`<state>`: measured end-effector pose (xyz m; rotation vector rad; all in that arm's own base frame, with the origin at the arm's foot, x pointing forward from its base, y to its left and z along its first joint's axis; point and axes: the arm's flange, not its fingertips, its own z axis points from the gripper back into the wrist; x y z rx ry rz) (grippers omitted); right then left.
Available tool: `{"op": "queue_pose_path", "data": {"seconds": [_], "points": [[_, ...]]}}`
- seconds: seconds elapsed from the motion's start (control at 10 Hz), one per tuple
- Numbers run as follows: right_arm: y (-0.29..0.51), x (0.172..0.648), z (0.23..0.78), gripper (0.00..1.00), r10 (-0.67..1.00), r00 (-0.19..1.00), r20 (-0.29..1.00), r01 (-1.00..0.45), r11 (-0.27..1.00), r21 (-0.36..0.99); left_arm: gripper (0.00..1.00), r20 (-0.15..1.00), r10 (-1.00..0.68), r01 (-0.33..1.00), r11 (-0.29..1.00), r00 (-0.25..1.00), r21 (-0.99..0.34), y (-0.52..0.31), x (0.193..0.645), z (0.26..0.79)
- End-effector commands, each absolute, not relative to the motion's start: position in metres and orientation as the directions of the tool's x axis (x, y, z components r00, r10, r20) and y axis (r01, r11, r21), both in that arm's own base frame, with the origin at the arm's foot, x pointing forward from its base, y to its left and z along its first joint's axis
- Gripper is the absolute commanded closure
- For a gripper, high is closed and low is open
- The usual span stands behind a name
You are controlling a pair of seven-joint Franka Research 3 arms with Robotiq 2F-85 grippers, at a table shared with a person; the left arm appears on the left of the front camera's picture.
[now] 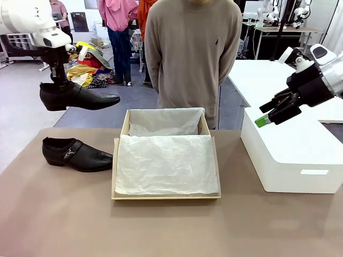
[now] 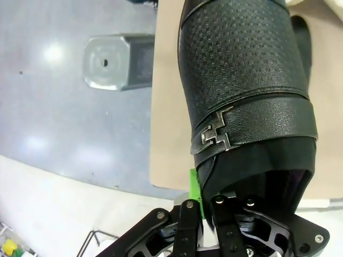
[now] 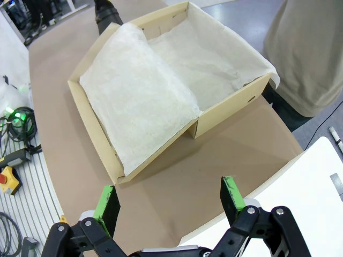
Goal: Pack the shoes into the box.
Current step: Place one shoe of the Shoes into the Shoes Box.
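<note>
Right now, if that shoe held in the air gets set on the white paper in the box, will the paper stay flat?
Probably not. The tissue paper looks thin and crinkled, so it should crumple and sag under the shoe. It lies loose over the box, so a push would likely slide or bunch it.

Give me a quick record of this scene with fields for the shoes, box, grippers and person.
left gripper: shut on the lifted shoe, in the air left of the box
other shoe: lying on the table, left of the box
box: open, lined with tissue, no shoe inside
right gripper: open, holding nothing, near the white block
person: standing behind the box
</note>
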<state>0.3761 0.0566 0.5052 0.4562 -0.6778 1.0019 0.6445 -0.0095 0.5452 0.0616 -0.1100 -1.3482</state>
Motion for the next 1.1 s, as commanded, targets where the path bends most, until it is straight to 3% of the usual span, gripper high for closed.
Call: {"op": "queue_pose_path", "data": {"seconds": [0.0,0.3,0.4,1.0], "points": [[0.057,0.38,0.504,0.0,0.605,0.331,0.724,-0.892,0.451,0.031,1.0,0.053,-0.971,0.966,0.236,0.231,0.105,-0.029,0.631,0.556],[0.057,0.38,0.504,0.0,0.605,0.331,0.724,-0.892,0.451,0.031,1.0,-0.013,-0.963,0.96,0.266,0.268,0.087,-0.048,0.622,0.557],[0.057,0.38,0.504,0.0,0.605,0.331,0.724,-0.892,0.451,0.031,1.0,0.042,-0.974,0.969,0.224,0.221,0.102,-0.049,0.632,0.559],[0.057,0.38,0.504,0.0,0.605,0.331,0.724,-0.892,0.451,0.031,1.0,0.026,-0.972,0.967,0.237,0.235,0.091,-0.051,0.633,0.554]]}}
